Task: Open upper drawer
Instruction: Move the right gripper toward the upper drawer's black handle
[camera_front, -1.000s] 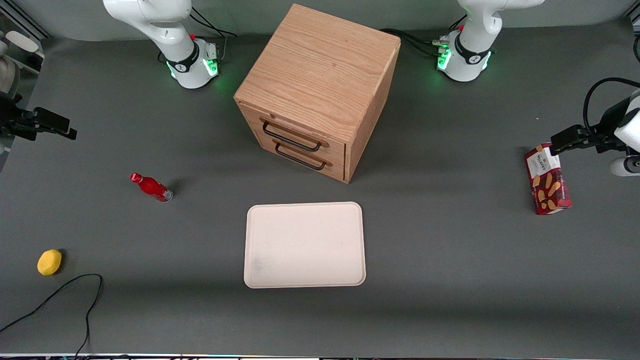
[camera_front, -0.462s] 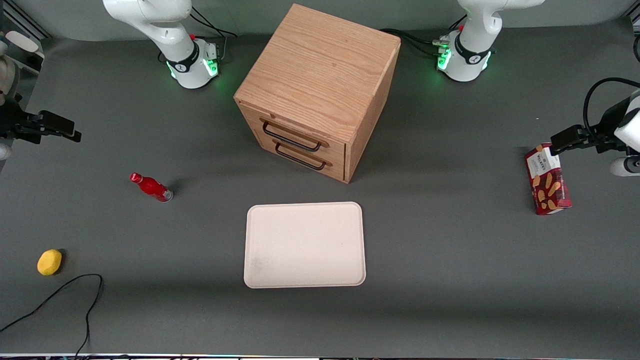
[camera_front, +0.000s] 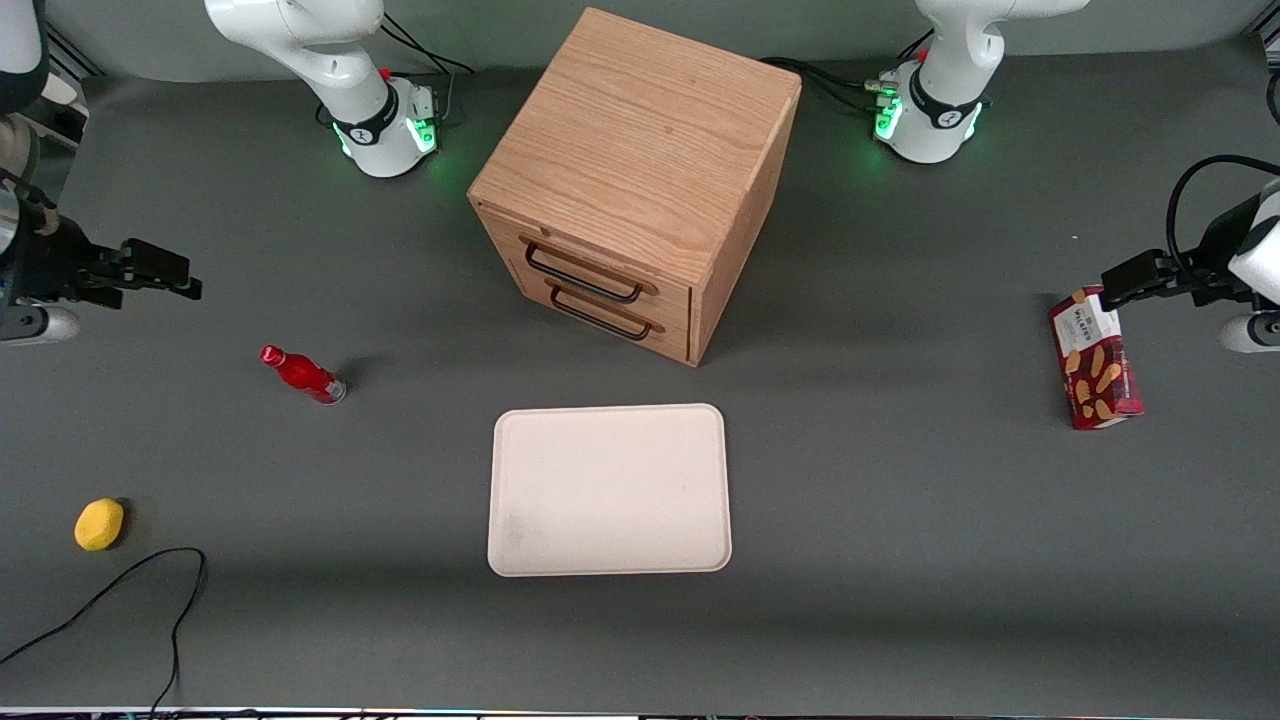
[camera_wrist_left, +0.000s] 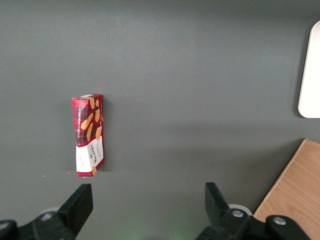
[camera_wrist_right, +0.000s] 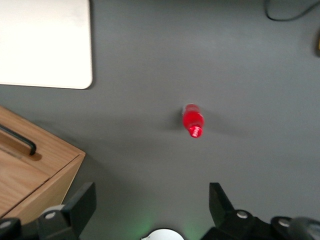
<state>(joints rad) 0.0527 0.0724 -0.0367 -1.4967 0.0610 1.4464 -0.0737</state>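
I see the gripper (camera_front: 175, 280) hovering with fingers spread, toward the working arm's end, well apart from the cabinet (camera_front: 640, 140); upper drawer (camera_front: 590, 268) sits closed, its wire handle running level across a front angled toward the tray (camera_front: 610, 490).

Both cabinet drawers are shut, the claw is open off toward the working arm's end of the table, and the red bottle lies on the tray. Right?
Not quite. The front view shows the red bottle on the bare table, apart from the tray. The upper drawer, the lower drawer and the open claw are as stated.

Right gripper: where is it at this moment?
In the front view the gripper hangs open above the table toward the working arm's end, well short of the cabinet, nearest the red bottle.
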